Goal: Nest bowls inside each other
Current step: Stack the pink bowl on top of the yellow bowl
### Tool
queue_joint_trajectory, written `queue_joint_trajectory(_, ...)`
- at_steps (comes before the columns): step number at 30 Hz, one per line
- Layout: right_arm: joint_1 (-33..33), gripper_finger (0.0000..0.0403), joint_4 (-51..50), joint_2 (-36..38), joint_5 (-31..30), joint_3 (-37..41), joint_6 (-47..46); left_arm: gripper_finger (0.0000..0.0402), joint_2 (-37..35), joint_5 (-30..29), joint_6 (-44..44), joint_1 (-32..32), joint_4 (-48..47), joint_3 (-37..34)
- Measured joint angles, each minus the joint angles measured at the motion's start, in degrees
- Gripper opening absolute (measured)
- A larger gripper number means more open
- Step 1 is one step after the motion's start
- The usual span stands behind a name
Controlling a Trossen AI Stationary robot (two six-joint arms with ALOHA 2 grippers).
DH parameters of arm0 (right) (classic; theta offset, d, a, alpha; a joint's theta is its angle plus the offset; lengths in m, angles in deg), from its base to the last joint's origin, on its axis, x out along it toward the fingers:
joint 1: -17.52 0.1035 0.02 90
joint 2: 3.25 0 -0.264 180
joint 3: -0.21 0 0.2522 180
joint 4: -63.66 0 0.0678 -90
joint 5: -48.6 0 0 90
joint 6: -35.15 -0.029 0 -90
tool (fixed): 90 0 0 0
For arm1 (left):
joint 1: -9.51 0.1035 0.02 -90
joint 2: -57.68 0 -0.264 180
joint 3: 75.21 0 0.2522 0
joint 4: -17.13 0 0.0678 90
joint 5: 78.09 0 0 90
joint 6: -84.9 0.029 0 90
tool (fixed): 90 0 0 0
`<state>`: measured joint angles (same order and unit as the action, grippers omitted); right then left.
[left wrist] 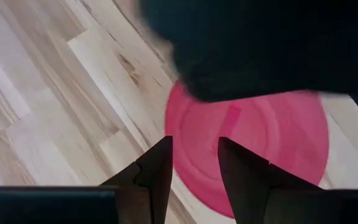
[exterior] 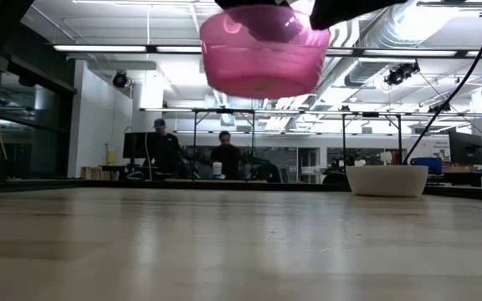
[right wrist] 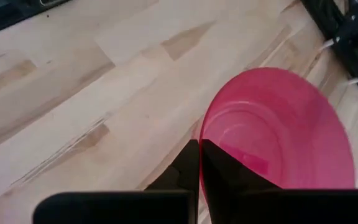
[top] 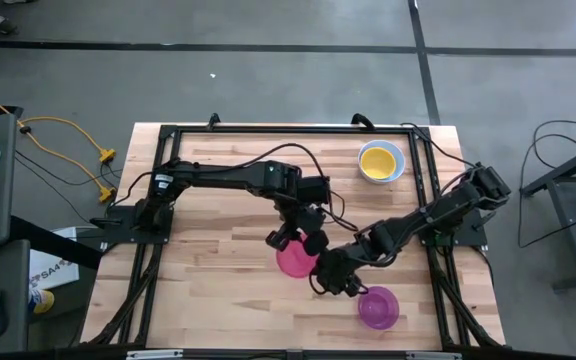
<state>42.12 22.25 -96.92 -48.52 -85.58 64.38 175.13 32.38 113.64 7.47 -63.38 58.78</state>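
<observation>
Pink plastic, the red bowl (top: 294, 258) hangs in the air above the middle of the wooden table (top: 218, 290), its rim pinched between the closed fingers of the right gripper (top: 330, 275). Just above it, the left gripper (top: 303, 238) stands with its fingers parted and seems to hold nothing. A purple bowl (top: 378, 307) sits near the right front, and a yellow bowl (top: 379, 160) rests in a pale one at the far right.

Grey floor (top: 268, 70) around the table; bright ceiling lights (exterior: 124, 48) overhead
</observation>
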Motion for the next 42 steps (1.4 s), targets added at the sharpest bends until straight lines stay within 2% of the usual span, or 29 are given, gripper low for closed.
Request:
queue_joint_trajectory(3, 0.0, 0.0003, -0.9, 0.0, 0.7, 0.0, -1.3, 0.0128, -0.1, -0.5, 0.4, 0.0, 0.3, 0.0)
queue_joint_trajectory(8, 0.1, 0.0003, -1.3, 0.0, 1.2, 0.0, -3.7, 0.0128, -0.4, -6.3, 0.9, 0.1, 0.2, 0.0)
queue_joint_trajectory(13, -0.1, 0.0003, -4.1, 0.0, -2.2, 0.0, -9.6, 0.0128, -0.4, -13.3, -0.3, 1.2, -3.2, 0.0)
queue_joint_trajectory(17, -0.8, 0.0003, -6.5, 0.0, -3.4, 0.0, -15.2, 0.0128, -0.4, -14.3, -3.6, 4.2, -5.9, 0.0)
queue_joint_trajectory(23, -2.3, 0.0003, -9.3, 0.0, -4.7, 0.0, -21.5, 0.0127, -2.4, -12.8, -5.0, 9.5, -9.4, -0.1)
queue_joint_trajectory(29, -6.6, 0.0003, -12.3, 0.0, -6.4, -0.1, -24.4, 0.0127, -5.8, -10.1, -5.0, 15.9, -10.6, -0.1)
queue_joint_trajectory(37, -16.7, 0.0003, -12.3, 0.0, -4.4, -0.1, -25.3, 0.0127, -8.6, -9.1, -2.9, 25.5, -11.9, -0.1)
queue_joint_trajectory(42, -24.4, 0.0003, -11.7, 0.0, -3.9, -0.1, -28.4, 0.0127, -8.6, -6.1, -2.1, 31.9, -10.3, -0.1)
